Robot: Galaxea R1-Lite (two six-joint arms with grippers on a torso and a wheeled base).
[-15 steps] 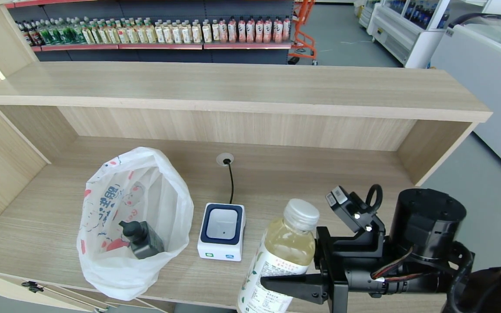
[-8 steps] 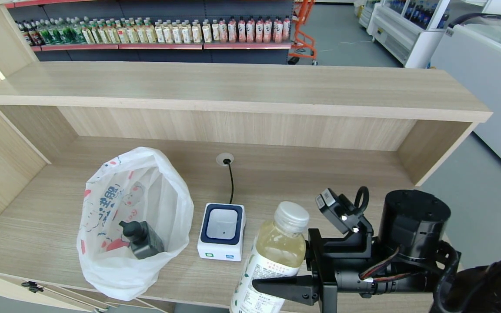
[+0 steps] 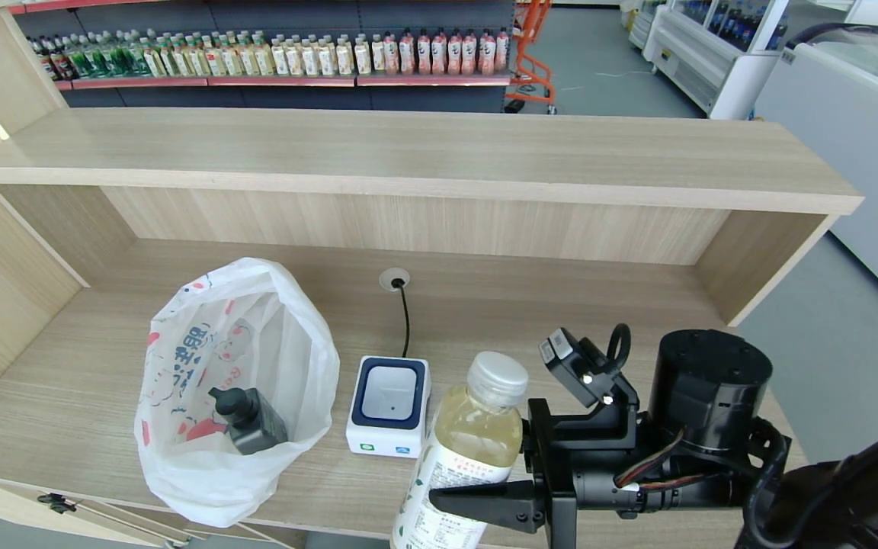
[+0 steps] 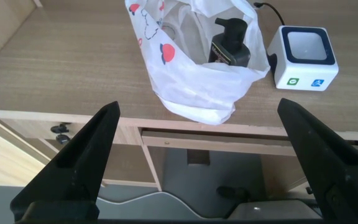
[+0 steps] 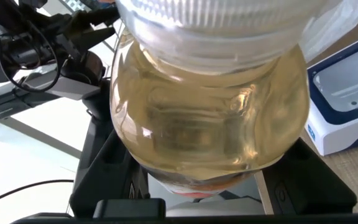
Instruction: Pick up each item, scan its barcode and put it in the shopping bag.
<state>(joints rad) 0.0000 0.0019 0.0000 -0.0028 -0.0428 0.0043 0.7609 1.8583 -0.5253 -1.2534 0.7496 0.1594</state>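
gripping the bottle (image 3: 479, 431), right gripper (image 3: 458, 497) hangs beside the scanner (image 3: 389, 406).

— What sort of place is this?
— A shop, at the checkout. Far beyond the right claw (image 3: 450, 488), shelves (image 3: 279, 81) carry rows of bottles (image 3: 416, 55); freezers (image 3: 721, 69) stand far off to its right.
— And the checkout?
— A wooden counter (image 3: 408, 152), with a scanner (image 3: 389, 406) just left of the claw.
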